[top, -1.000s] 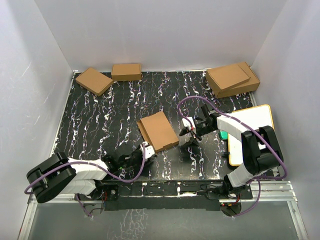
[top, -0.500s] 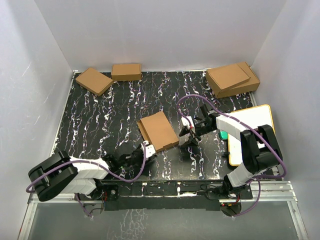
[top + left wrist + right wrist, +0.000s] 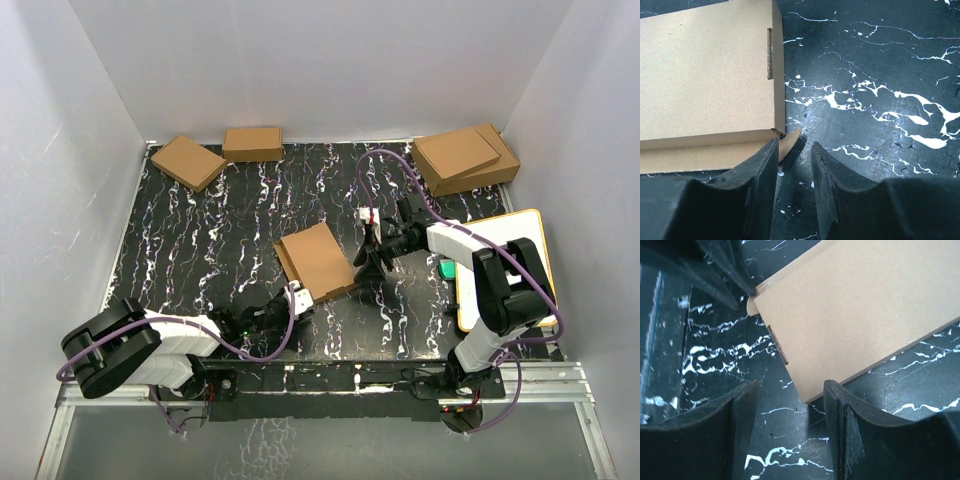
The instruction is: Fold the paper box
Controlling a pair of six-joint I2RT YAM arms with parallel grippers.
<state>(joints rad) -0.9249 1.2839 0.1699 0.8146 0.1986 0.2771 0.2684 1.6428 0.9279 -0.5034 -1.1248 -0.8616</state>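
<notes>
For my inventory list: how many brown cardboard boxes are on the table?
5. Two small boxes lie at the far left, two bigger boxes are stacked at the far right, and the folded box lies mid-table. None seems hidden.

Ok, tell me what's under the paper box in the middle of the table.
The paper box lies flat on the black marbled table. Only a long cardboard flap pokes out along its left side, with a small tab at the corner, by the left gripper. Anything else beneath is covered.
</notes>
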